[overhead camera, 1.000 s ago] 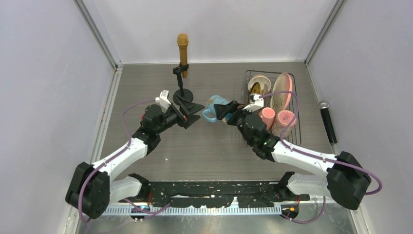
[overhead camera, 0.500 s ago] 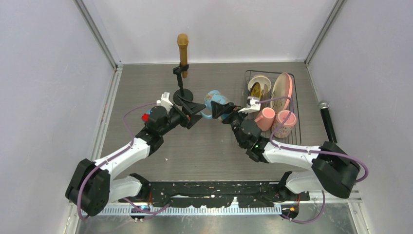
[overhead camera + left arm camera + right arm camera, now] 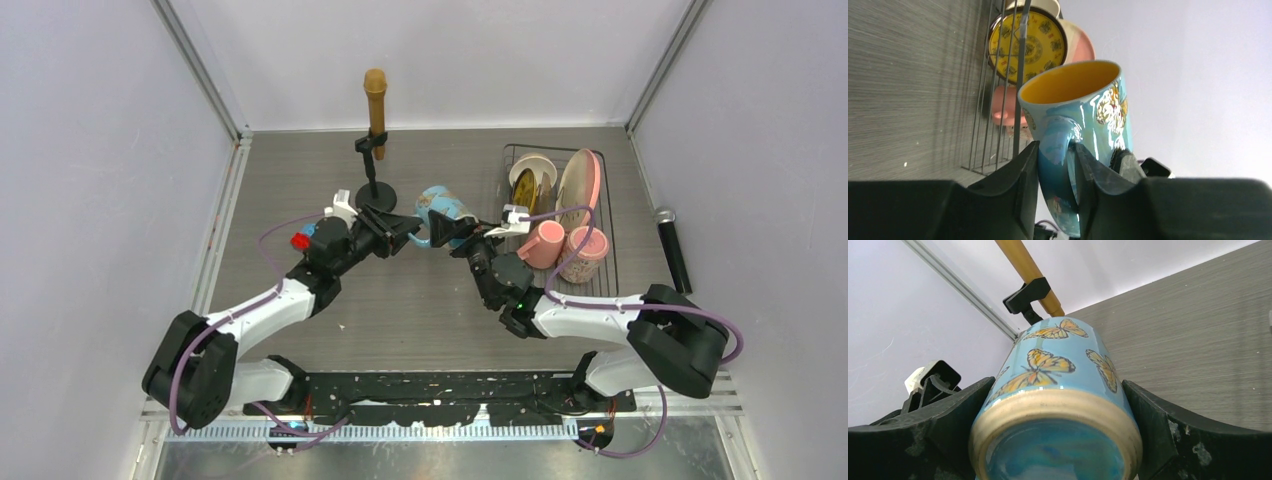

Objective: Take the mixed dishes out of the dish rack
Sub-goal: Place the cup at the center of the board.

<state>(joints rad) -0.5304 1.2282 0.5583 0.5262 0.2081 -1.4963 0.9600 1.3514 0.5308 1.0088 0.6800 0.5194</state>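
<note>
Woodgrain tabletop (image 3: 420,300), pale walls (image 3: 450,60), dish rack (image 3: 606,280) right

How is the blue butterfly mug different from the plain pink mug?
The glossy blue butterfly mug has orange butterflies and a yellow inside; the plain pink mug has no pattern. The blue mug is held outside the black wire dish rack, left gripper on its handle, right gripper around its body; the pink mug sits in the rack, untouched. Both are mugs.
</note>
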